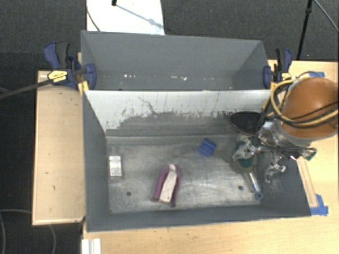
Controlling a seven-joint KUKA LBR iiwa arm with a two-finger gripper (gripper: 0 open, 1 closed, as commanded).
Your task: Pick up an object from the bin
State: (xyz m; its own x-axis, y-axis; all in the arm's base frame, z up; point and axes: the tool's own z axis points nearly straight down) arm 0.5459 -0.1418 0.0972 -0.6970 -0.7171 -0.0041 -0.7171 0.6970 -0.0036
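My gripper [259,162] hangs low at the right end of the bin, open, with nothing seen between its fingers. Its left finger [244,152] stands over a small teal thing [245,162] on the bin floor. A thin blue pen-like stick [255,186] lies just in front of the gripper, near the front right corner. A black oval thing [245,121] rests against the back wall, just behind the gripper. A small blue block [207,147] lies to the gripper's left.
A purple and white packet [167,184] lies at the front middle of the bin floor. A small white block [115,166] sits at the left end. The arm's orange dome and cables hang over the bin's right rim.
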